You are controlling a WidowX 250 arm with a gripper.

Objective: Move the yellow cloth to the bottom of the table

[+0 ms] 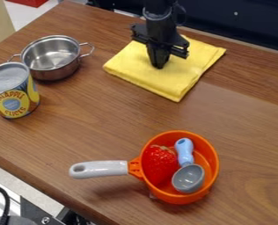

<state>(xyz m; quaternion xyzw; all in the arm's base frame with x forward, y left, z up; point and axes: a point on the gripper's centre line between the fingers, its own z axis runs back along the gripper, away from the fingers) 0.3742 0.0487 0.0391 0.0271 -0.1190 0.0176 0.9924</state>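
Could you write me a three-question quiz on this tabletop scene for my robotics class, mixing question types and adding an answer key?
1. Multiple choice: what shares the orange saucepan with the strawberry?
a) a fork
b) a blue-handled scoop
c) a tin can

2. True or false: the gripper is at the yellow cloth, not at the metal pot.

3. Short answer: how many handles can be seen on the metal pot?

Key: 1. b; 2. true; 3. two
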